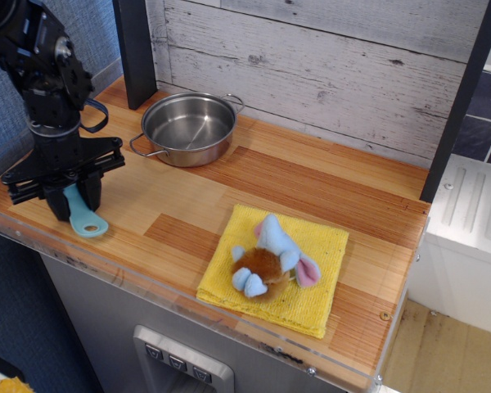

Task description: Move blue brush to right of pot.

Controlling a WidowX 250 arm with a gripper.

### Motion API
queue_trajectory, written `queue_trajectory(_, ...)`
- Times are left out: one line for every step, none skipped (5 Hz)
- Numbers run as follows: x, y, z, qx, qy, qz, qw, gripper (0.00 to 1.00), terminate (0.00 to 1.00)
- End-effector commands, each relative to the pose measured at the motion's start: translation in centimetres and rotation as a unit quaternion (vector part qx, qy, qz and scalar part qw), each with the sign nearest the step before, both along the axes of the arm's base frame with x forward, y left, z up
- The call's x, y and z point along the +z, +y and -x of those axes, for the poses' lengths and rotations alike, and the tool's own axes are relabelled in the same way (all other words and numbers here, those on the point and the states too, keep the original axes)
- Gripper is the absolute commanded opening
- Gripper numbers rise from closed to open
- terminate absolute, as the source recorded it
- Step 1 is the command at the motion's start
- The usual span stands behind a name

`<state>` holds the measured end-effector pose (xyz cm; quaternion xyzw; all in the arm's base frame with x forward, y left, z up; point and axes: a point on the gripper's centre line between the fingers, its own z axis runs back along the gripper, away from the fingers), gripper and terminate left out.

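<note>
The blue brush [83,214] is at the left front of the wooden counter; only its light-blue handle with the round hole shows, pointing toward the front edge. Its bristle end is hidden between the black fingers. My gripper [72,199] stands upright over it, fingers closed around the brush's upper part, low at the counter. The shiny steel pot [188,127] with two loop handles sits behind and to the right of the gripper, near the back wall, empty.
A yellow cloth [278,268] lies at the front middle with a light-blue and brown plush toy [270,258] on it. A dark post [136,51] stands at the back left. The counter's front edge [147,282] runs just below the brush.
</note>
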<state>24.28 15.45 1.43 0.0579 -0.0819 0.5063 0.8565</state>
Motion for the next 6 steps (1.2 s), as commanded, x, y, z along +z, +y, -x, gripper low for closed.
queue_trajectory(4.6, -0.2, -0.6, 0.008, -0.062, -0.025, 0.9977, 0.0, 0.0)
queue_trajectory(7.0, -1.5, -1.3, 0.027, -0.097, -0.017, 0.9947, 0.0, 0.0)
queue_trajectory(9.0, -4.8, -2.8, 0.028, -0.117, 0.002, 0.9928, 0.0, 0.0)
queue_trajectory(10.5, -7.9, -4.8, 0.017, -0.138, 0.013, 0.9902, 0.0, 0.0)
queue_trajectory(11.0, -11.2, -7.0, -0.018, -0.148, 0.017, 0.9887, 0.0, 0.0)
queue_trajectory(10.2, -14.6, -8.9, -0.056, -0.145, 0.029, 0.9874, 0.0, 0.0)
